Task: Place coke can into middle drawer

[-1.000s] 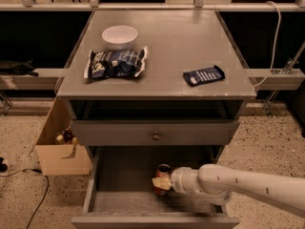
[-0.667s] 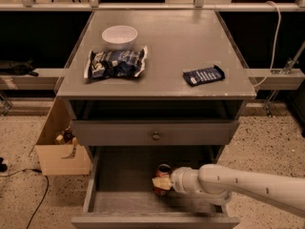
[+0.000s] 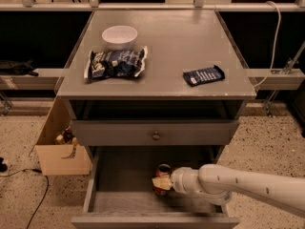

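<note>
The coke can (image 3: 163, 171), red with a silver top, stands upright inside the open middle drawer (image 3: 119, 175), right of the middle of its grey floor. My gripper (image 3: 162, 183) reaches in from the right on a white arm and sits right at the can, covering its middle part. The can's middle is hidden behind the gripper.
On the cabinet top are a white bowl (image 3: 119, 36), a blue-and-white snack bag (image 3: 115, 63) and a flat dark blue packet (image 3: 204, 75). A closed drawer front with a round knob (image 3: 156, 136) is above the open drawer. A cardboard box (image 3: 57, 149) stands on the floor at the left.
</note>
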`<control>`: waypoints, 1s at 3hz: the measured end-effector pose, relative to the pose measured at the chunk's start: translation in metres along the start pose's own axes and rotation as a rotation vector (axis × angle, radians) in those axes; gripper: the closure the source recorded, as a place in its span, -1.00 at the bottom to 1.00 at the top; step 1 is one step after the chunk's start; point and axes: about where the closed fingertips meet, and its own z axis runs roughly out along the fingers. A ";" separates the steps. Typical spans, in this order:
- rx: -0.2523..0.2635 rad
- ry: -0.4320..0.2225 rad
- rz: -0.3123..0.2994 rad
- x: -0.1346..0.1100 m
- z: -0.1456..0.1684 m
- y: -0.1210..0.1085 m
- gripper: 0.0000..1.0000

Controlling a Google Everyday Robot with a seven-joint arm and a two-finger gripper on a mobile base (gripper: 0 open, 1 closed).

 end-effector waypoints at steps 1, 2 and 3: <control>0.000 0.000 0.000 0.000 0.000 0.000 -0.72; 0.000 0.000 0.000 0.000 0.000 0.000 -1.00; 0.000 0.000 0.000 0.000 0.000 0.000 -1.00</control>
